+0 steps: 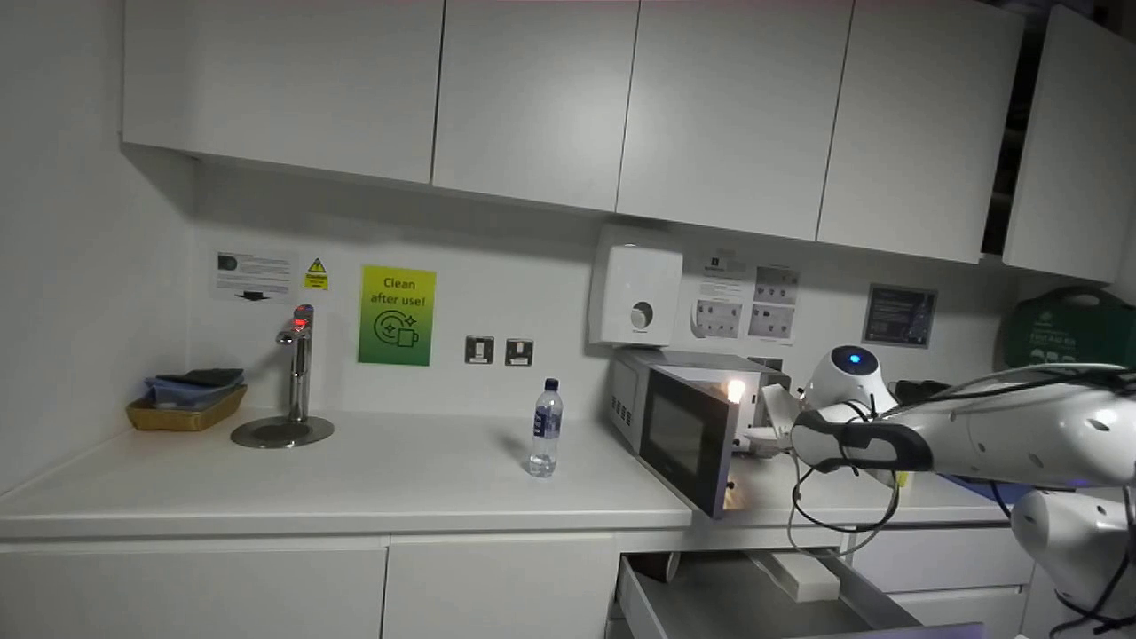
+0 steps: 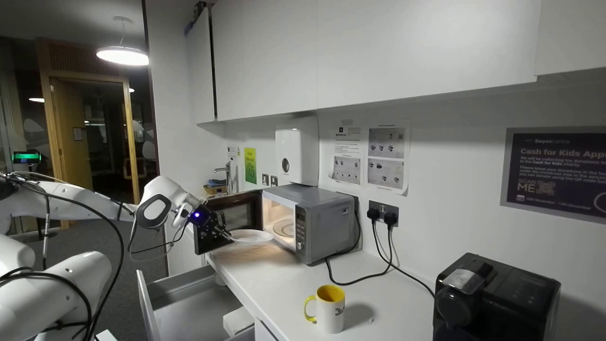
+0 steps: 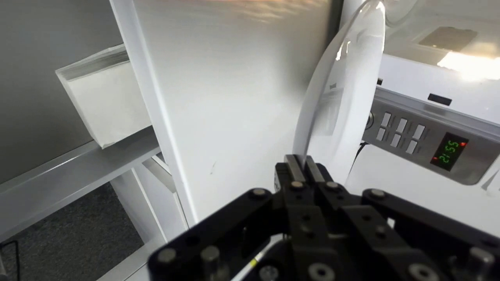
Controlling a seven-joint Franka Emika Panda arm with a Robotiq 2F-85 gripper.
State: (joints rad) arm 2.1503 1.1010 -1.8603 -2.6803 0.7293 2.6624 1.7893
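A white plate (image 3: 351,89) stands edge-on in the wrist view, its near rim between the fingertips of my gripper (image 3: 303,166). The jaws are shut on that rim. In an exterior view the plate (image 2: 253,236) is held out nearly level above the counter, with the gripper (image 2: 227,234) at its edge. Just beyond it is the grey microwave (image 2: 326,218), its door (image 2: 232,213) swung open. Light shines inside, and a glass turntable (image 2: 284,228) shows there. The plate appears to be outside the cavity, before the opening. From the opposite exterior camera, the arm and door (image 1: 683,430) largely hide the gripper.
Below the counter, a drawer (image 2: 189,303) is pulled out with a white box (image 2: 236,322) in it. A yellow-and-white mug (image 2: 331,310) and a black coffee machine (image 2: 492,298) stand on the counter. A water bottle (image 1: 545,435) stands left of the microwave door.
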